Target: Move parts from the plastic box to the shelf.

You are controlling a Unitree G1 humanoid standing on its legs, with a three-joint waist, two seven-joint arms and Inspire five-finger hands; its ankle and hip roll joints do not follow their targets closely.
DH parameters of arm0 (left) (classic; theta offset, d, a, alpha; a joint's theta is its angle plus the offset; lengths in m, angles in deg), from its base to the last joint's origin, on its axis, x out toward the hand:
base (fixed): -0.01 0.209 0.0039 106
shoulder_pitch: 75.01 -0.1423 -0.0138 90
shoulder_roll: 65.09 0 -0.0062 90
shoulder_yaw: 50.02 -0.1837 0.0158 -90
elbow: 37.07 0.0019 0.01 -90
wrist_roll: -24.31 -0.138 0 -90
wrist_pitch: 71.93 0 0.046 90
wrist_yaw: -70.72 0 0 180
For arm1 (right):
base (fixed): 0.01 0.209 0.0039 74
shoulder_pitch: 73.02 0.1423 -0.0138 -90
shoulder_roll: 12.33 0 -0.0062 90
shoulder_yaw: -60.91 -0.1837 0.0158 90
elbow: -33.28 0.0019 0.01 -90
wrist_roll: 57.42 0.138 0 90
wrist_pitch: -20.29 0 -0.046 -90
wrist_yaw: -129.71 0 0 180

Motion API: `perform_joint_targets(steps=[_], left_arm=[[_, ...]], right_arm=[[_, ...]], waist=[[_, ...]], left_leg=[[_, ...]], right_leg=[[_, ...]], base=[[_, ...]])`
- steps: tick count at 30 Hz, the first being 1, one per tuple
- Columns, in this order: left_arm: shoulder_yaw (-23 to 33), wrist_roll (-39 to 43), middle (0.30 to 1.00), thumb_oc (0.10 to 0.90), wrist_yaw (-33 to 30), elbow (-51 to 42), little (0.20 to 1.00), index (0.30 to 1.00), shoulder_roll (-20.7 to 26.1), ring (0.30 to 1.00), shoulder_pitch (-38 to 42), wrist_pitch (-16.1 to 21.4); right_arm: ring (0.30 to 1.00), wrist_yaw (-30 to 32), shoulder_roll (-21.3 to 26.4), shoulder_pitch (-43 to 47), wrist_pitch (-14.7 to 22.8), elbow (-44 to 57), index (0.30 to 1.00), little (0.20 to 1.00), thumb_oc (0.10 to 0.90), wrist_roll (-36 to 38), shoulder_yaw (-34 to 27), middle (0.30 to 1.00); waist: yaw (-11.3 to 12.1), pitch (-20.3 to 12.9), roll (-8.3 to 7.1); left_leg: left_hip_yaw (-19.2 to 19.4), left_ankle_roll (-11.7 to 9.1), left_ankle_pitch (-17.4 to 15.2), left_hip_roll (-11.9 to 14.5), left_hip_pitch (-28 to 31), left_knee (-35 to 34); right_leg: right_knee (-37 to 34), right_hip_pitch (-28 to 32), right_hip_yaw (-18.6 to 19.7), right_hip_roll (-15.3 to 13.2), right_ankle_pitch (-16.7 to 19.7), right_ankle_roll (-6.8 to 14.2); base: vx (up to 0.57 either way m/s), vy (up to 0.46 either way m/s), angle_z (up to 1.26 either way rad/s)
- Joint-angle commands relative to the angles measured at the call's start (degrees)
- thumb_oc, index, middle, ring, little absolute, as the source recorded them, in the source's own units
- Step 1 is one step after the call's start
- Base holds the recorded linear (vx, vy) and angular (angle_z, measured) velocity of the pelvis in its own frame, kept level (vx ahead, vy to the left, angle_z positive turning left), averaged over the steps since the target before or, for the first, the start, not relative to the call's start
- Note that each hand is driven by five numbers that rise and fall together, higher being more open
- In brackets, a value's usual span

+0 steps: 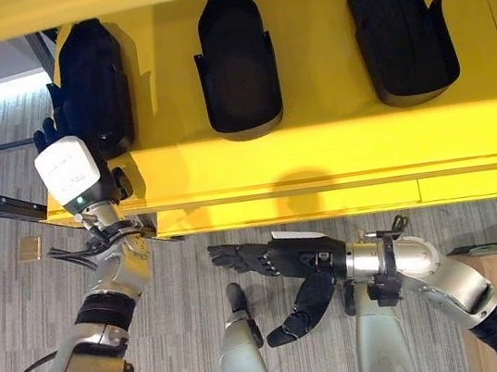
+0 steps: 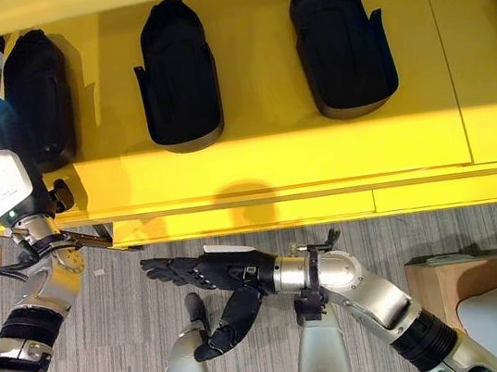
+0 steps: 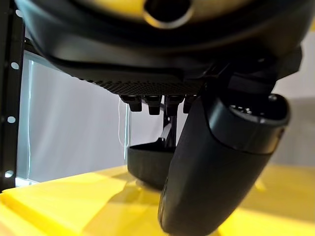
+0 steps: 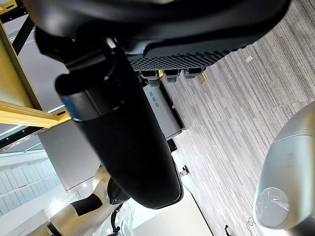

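I have the left hand [image 1: 79,118] at the yellow shelf's [image 1: 337,149] left end, against the leftmost black part [image 1: 95,83]; its grip I cannot tell. Right hand [image 1: 269,260] hangs open, empty.

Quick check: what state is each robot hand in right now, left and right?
Left robot hand: at the leftmost black part on the yellow shelf; its grip cannot be told.
Right robot hand: open, fingers straight, holding nothing, below the shelf.
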Motion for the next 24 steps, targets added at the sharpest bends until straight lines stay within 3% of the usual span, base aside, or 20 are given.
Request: perform_joint_targets(steps=[1, 3, 5, 8, 15, 17, 20, 24], left_arm=[[2.6, -0.9, 1.0, 0.9, -7.9, 2.4, 1.0, 1.0, 5.8, 1.0, 6.8, 2.2], [2.6, -1.0, 1.0, 0.9, -8.9, 2.6, 1.0, 1.0, 6.2, 1.0, 8.0, 3.6], [3.0, -2.7, 1.0, 0.9, -10.3, 2.1, 1.0, 1.0, 7.0, 1.0, 8.9, 8.3], [3.5, -3.5, 1.0, 0.9, -11.1, -0.2, 1.0, 1.0, 7.1, 1.0, 8.1, 10.8], [8.9, -5.2, 1.0, 0.9, -11.0, -12.5, 1.0, 1.0, 6.1, 1.0, -2.8, 17.7], [11.9, -5.6, 1.0, 0.9, -8.8, -20.4, 1.0, 1.0, 4.1, 1.0, -11.0, 21.8], [13.3, -4.9, 1.0, 0.9, -5.6, -25.0, 1.0, 1.0, 2.6, 1.0, -15.8, 23.4], [16.0, -5.5, 1.0, 0.9, 4.9, -37.6, 1.0, 1.0, -1.3, 1.0, -29.0, 27.4]], right_arm=[[1.0, -3.3, -6.2, 0.3, 5.7, 5.7, 1.0, 1.0, 0.9, 2.3, -1.1, 1.0], [1.0, -3.5, -6.1, 0.2, 5.7, 5.9, 1.0, 1.0, 0.9, 2.5, -1.0, 1.0], [1.0, -4.1, -6.1, -0.7, 6.1, 6.3, 1.0, 1.0, 0.9, 2.4, -1.1, 1.0], [1.0, -3.8, -6.0, -1.3, 6.7, 6.5, 1.0, 1.0, 0.9, 2.3, -1.2, 1.0], [1.0, -2.3, -6.5, -5.2, 10.0, 6.3, 1.0, 1.0, 0.9, 1.0, -2.2, 1.0], [1.0, -1.2, -6.7, -7.9, 12.3, 5.9, 1.0, 1.0, 0.9, 0.6, -2.9, 1.0], [1.0, -0.7, -6.6, -9.2, 13.1, 5.5, 1.0, 1.0, 0.9, 0.7, -3.7, 1.0], [1.0, 0.4, -6.8, -12.5, 13.9, 5.4, 1.0, 1.0, 0.9, 0.7, -6.7, 1.0]], waist=[[-0.9, -5.5, -4.0], [-1.1, -5.6, -4.13], [-1.1, -5.8, -4.49], [-0.8, -5.8, -4.66], [1.4, -6.5, -4.89], [3.2, -7.3, -4.84], [4.1, -7.9, -4.7], [7.3, -9.0, -4.7]], left_leg=[[2.8, 2.4, -10.5, 2.1, 2.1, 8.7], [3.0, 2.4, -10.5, 2.3, 2.1, 8.8], [3.2, 2.4, -10.3, 2.3, 1.9, 8.5], [3.0, 2.4, -10.4, 2.3, 1.8, 8.5], [1.4, 2.6, -10.6, 1.6, 2.6, 7.9], [0.2, 2.6, -10.4, 1.2, 3.3, 7.0], [-0.5, 2.7, -10.1, 0.9, 4.0, 6.1], [-2.6, 2.7, -9.7, 0.0, 5.7, 4.6]], right_leg=[[-10.6, 3.2, 2.2, -0.5, 3.6, 2.9], [-10.6, 3.2, 2.2, -0.4, 3.6, 2.8], [-10.9, 3.1, 2.2, -0.1, 3.7, 2.7], [-10.9, 3.3, 2.0, -0.1, 3.5, 2.5], [-11.5, 5.2, 0.8, -0.1, 3.0, 2.2], [-12.4, 7.0, -0.3, -0.4, 2.7, 2.1], [-13.2, 8.3, -1.0, -0.5, 2.7, 2.1], [-14.9, 12.2, -3.2, -0.7, 2.4, 1.9]], base=[[0.0, 0.0, 0.0], [0.01, -0.006, -0.02], [0.01, -0.032, -0.05], [0.0, -0.041, -0.02], [0.02, -0.047, 0.04], [0.05, -0.044, 0.1], [0.05, -0.025, 0.12], [0.07, -0.049, 0.19]])
